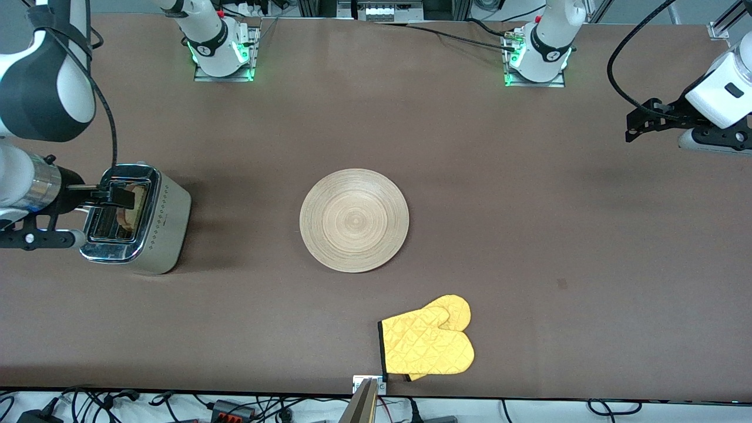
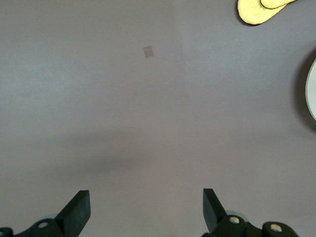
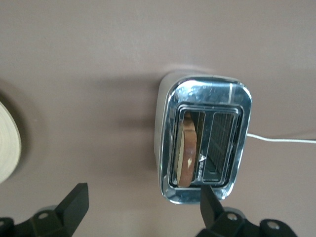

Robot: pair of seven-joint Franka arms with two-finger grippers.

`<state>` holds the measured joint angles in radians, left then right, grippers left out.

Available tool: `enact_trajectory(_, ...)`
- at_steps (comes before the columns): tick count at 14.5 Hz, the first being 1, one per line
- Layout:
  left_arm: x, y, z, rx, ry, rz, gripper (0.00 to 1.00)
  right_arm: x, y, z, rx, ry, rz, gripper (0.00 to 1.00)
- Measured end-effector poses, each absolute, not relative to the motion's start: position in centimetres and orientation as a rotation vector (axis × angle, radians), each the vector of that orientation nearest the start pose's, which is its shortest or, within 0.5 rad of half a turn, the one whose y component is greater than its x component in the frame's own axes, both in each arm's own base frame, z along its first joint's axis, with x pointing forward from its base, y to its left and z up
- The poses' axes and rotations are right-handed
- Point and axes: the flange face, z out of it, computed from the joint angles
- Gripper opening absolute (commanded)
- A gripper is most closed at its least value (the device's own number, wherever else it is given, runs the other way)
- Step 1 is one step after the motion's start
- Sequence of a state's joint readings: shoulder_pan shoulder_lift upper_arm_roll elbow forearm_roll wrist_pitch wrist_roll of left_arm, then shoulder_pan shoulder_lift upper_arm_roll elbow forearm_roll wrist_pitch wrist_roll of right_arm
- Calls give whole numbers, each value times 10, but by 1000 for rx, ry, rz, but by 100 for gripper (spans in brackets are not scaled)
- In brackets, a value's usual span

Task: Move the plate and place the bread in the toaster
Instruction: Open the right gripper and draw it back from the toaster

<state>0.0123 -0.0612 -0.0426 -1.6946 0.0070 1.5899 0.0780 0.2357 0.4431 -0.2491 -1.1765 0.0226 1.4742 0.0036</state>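
mitt sits lowest in the front view, yellow and quilted, just below centre, and the left wrist view cuts off all but a sliver of it. plate next, mid-frame, nothing on it, flat on the brown table; each wrist view catches only a slice of its rim. toaster at the middle left of the front view, toward the right arm's end of the table, chrome top up. bread stands on edge in one of its two slots, the slot nearer the plate, mostly sunk, only crust and a pale strip showing; the other slot shows just wire guides. white cord runs out of frame in the right wrist view. right gripper hangs over the toaster's top, jaws spread wide, pinching nothing, its arm partly cut off at the left edge. left gripper waits at the upper right of the front view, over bare table, fingers spread, nothing between them.
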Motion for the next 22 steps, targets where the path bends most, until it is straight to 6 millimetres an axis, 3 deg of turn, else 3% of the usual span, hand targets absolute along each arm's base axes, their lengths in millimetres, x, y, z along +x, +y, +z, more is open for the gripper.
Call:
enact_trajectory(4, 534, -16, 601, -3128, 170, 68, 100, 668, 12, 543, -3205, 45, 163, 100)
enact_trajectory(7, 534, -16, 601, -3128, 170, 68, 100, 672, -14, 556, -3186, 96, 39, 100)
enact_trajectory(10, 534, -16, 601, -3128, 170, 68, 100, 663, -35, 570, -3126, 113, 0, 100)
enact_trajectory(14, 534, -16, 601, -3128, 170, 68, 100, 652, -36, 580, -3117, 107, -5, 100)
enact_trajectory(17, 534, -16, 601, -3128, 170, 67, 100, 634, -38, 565, -3135, 103, -8, 100)
enact_trajectory(19, 535, -16, 602, -3128, 170, 67, 100, 610, -39, 558, -3141, 89, -20, 100)
enact_trajectory(22, 535, -16, 602, -3128, 170, 67, 100, 584, -36, 563, -3140, 80, -4, 100)
